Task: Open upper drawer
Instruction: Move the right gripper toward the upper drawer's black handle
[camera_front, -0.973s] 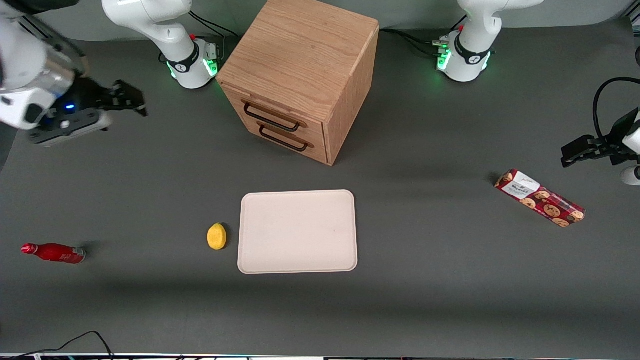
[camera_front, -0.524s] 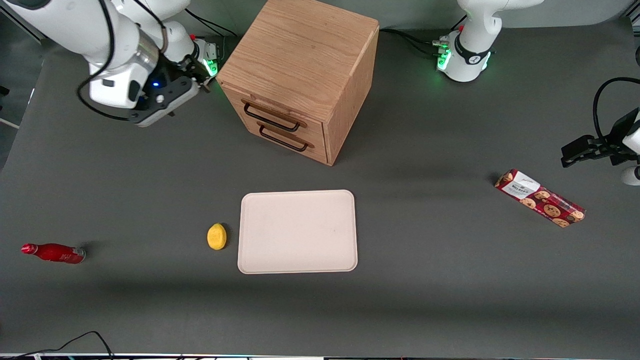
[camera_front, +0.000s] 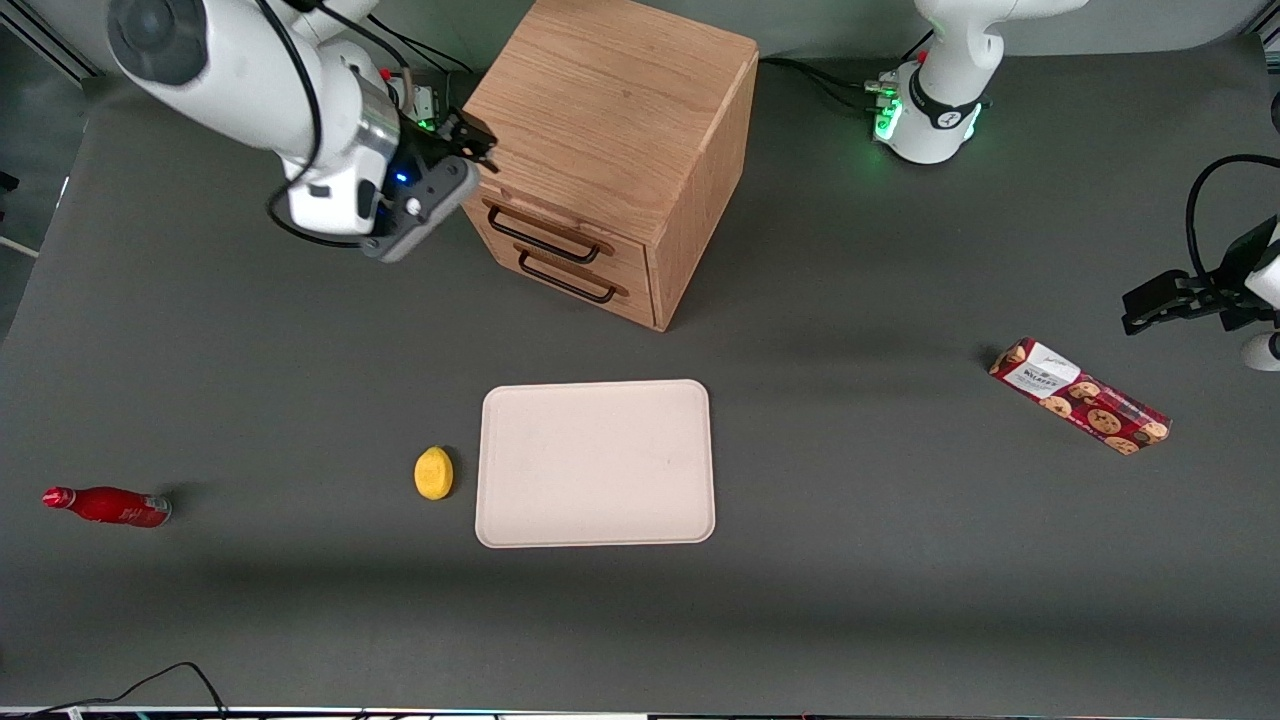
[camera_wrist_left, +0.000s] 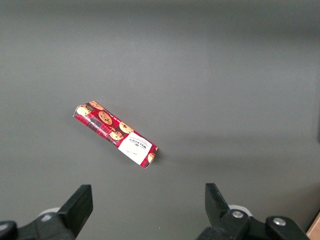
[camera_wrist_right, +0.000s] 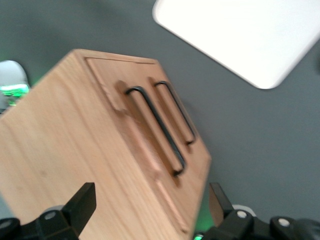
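The oak cabinet (camera_front: 610, 100) stands at the back middle of the table, its two drawers facing the front camera at an angle. The upper drawer (camera_front: 540, 225) is shut, and its thin dark bar handle (camera_front: 543, 238) lies flat along the front. The lower drawer (camera_front: 565, 285) is shut too. My right gripper (camera_front: 478, 145) hovers at the cabinet's top front corner on the working arm's side, just above the upper drawer's handle end. In the right wrist view the gripper (camera_wrist_right: 150, 200) is open, with the upper handle (camera_wrist_right: 156, 131) ahead of the spread fingers and nothing between them.
A cream tray (camera_front: 595, 463) lies nearer the front camera than the cabinet, with a yellow lemon (camera_front: 433, 472) beside it. A red bottle (camera_front: 108, 506) lies toward the working arm's end. A red cookie box (camera_front: 1080, 396) lies toward the parked arm's end.
My right arm has swung in from the working arm's end of the table to the cabinet's top front corner. The drawers have not moved.
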